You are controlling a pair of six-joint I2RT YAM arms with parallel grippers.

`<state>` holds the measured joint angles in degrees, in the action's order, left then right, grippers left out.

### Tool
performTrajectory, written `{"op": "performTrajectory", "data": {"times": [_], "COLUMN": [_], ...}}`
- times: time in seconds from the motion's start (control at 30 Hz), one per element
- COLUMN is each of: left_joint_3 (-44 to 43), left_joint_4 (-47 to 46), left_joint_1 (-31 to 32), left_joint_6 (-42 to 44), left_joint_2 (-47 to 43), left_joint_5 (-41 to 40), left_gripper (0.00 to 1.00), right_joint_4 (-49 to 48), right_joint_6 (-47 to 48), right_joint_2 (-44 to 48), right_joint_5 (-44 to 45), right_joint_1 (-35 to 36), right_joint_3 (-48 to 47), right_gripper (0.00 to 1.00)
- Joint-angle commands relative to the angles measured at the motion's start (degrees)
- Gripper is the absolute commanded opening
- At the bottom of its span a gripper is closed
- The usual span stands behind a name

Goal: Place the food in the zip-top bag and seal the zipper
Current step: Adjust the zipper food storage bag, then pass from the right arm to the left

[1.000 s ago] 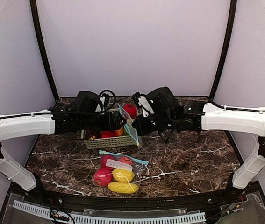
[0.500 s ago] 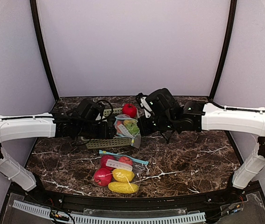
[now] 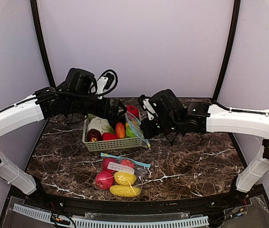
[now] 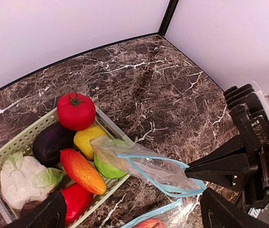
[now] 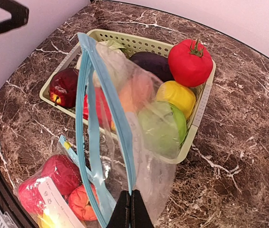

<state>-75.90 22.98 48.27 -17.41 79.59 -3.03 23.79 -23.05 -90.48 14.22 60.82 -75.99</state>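
Observation:
My right gripper (image 5: 132, 209) is shut on the blue zipper rim of a clear, empty zip-top bag (image 5: 125, 118), which it holds up over the near right corner of the basket. It also shows in the top view (image 3: 146, 129). My left gripper (image 4: 134, 209) is open and empty, raised above the basket, also in the top view (image 3: 115, 108). The bag (image 4: 148, 166) hangs between them with its mouth slightly apart. The food lies in the basket: a red tomato (image 5: 190, 61), a dark eggplant (image 5: 153, 63), a yellow fruit (image 5: 175, 97), a green one (image 4: 108, 166), an orange-red one (image 4: 82, 171), a cabbage (image 4: 23, 178) and a dark red apple (image 5: 64, 85).
The pale green slatted basket (image 3: 106, 145) stands mid-table. A second zip-top bag (image 3: 117, 175) filled with red and yellow toy fruits lies flat near the front edge. Dark marble table with walls close behind and at both sides.
My left arm has let go of the bag and risen from low over the basket. The bag now hangs from my right gripper alone.

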Motion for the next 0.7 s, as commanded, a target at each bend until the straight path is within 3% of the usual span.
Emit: {"op": "performTrajectory", "data": {"times": [0.0,0.67], "left_joint_3": [-5.56,-12.91], "left_joint_4": [9.65,9.50], "left_joint_1": [0.07,-0.02], "left_joint_6": [8.47,20.85], "left_joint_2": [3.75,13.14], "left_joint_5": [1.03,-0.37], "left_gripper": [0.99,0.99], "right_joint_4": [-0.13,0.36], "right_joint_6": [1.13,3.26], "right_joint_2": [0.58,-0.31], "right_joint_5": [-0.84,-2.53], "right_joint_1": [0.69,1.23], "right_joint_3": [-1.84,-2.17], "right_gripper": [0.00,0.00]}}
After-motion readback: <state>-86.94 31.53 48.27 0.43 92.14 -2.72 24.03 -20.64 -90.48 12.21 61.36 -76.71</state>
